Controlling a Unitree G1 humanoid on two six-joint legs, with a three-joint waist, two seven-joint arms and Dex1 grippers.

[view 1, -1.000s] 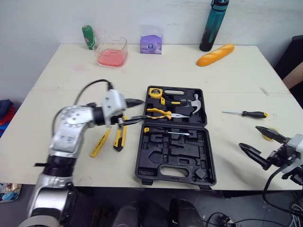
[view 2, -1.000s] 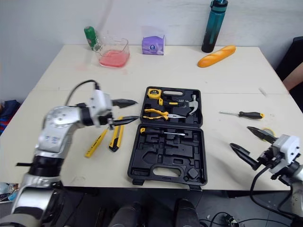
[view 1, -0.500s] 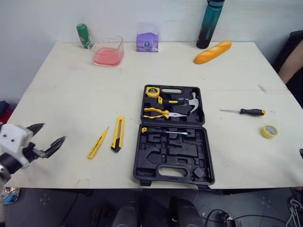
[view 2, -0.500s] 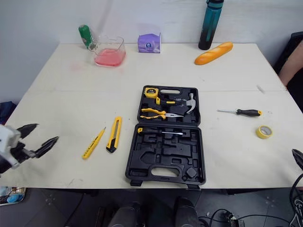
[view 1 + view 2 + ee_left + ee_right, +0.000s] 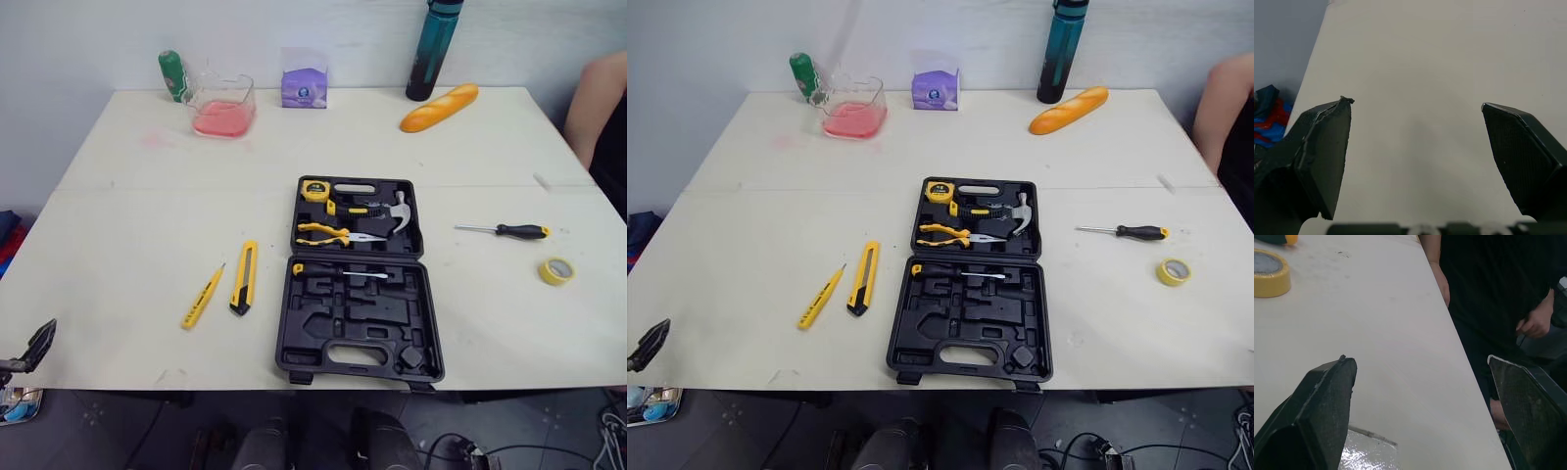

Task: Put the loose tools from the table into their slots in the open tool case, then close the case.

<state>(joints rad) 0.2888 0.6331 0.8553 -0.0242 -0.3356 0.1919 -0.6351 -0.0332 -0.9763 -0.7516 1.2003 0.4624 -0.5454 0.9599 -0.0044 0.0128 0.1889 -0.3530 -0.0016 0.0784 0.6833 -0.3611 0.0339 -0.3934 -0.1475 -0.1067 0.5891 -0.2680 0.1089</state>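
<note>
Bright, even overhead light casts soft shadows.

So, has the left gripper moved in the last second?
Yes. It was above the utility knife beside the tool case; the left gripper now sits at the near left corner of the table, far from both.

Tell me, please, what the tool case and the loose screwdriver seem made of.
The tool case looks like matte black moulded plastic, given its shaped recesses. The screwdriver has a thin bright shaft, probably metal, and a black handle, perhaps plastic or rubber.
</note>
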